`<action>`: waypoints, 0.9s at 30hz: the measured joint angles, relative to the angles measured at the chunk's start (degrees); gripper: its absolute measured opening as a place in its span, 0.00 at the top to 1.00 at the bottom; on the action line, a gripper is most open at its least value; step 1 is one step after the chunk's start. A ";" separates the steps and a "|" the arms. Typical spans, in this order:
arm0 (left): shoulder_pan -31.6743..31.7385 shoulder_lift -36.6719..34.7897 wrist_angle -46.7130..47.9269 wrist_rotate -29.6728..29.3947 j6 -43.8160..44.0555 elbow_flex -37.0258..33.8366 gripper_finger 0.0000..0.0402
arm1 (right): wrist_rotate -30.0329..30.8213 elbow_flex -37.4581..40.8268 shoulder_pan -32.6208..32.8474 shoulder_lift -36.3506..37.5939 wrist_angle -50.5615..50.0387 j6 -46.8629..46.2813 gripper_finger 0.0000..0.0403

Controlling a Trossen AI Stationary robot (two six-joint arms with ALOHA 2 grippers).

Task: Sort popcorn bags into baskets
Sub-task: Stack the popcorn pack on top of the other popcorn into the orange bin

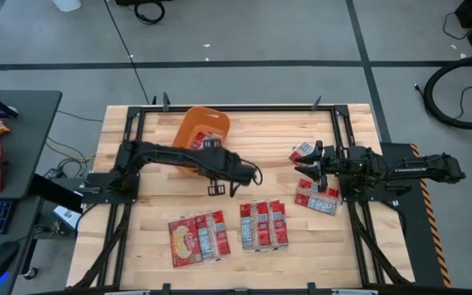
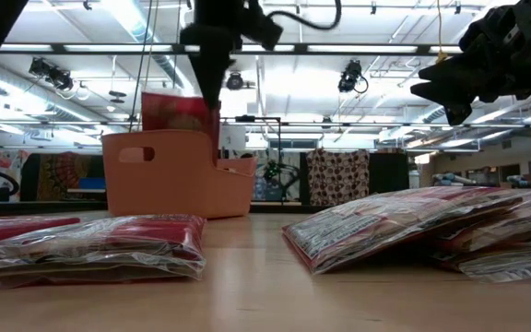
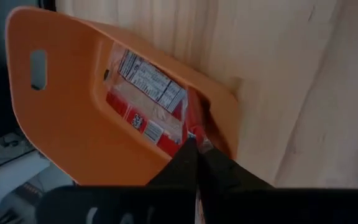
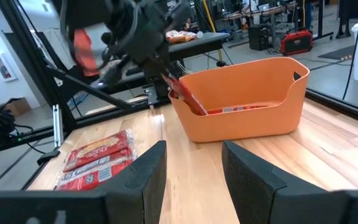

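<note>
Orange plastic basket (image 1: 201, 131) stands at the far left-centre of the wooden table (image 1: 359, 246) and already holds at least one popcorn bag (image 3: 145, 99), lying label-up inside. Left gripper (image 1: 213, 148) sits at the basket's near rim, its fingers closed on a red packet (image 4: 182, 96) that hangs slanted over the rim, partly inside the tub; the left wrist view shows the two fingers pressed together on its edge. Judged from this, the current step is a drop into the basket, with release not yet made.

Moving rightward, unsorted bags lie flat on the near half of the table: a pair (image 1: 197, 236) at near left-centre, then a second group (image 1: 263, 224) just beside it. Further right, one bag (image 1: 303, 152) lies beside the right gripper (image 1: 313, 166) on its far side, and another cluster (image 1: 316, 199) lies on its near side.

Right gripper hovers above the table at right-centre, fingers spread apart with nothing between them, pointing toward the basket.

Progress, as an estimate: early. Only a small share of the bags is in the basket; most lie outside it on the table. Only one basket is visible.
</note>
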State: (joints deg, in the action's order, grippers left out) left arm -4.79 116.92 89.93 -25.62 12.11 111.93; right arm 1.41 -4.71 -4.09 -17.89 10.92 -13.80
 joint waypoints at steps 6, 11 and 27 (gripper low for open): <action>2.48 -2.59 0.09 2.28 -8.34 -0.34 0.99 | 0.00 0.00 0.02 0.00 -0.30 -0.07 0.60; 4.19 -3.26 0.07 6.79 -20.53 -0.36 0.99 | -0.03 0.00 0.02 0.00 -0.31 -0.03 0.60; 14.22 -3.32 0.07 16.06 -45.22 -0.66 1.00 | -1.04 0.00 0.02 0.00 -0.28 -0.01 0.60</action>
State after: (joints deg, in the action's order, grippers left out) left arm 9.43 113.60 90.00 -9.56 -33.11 111.26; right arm 0.37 -4.71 -4.08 -17.89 10.65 -13.80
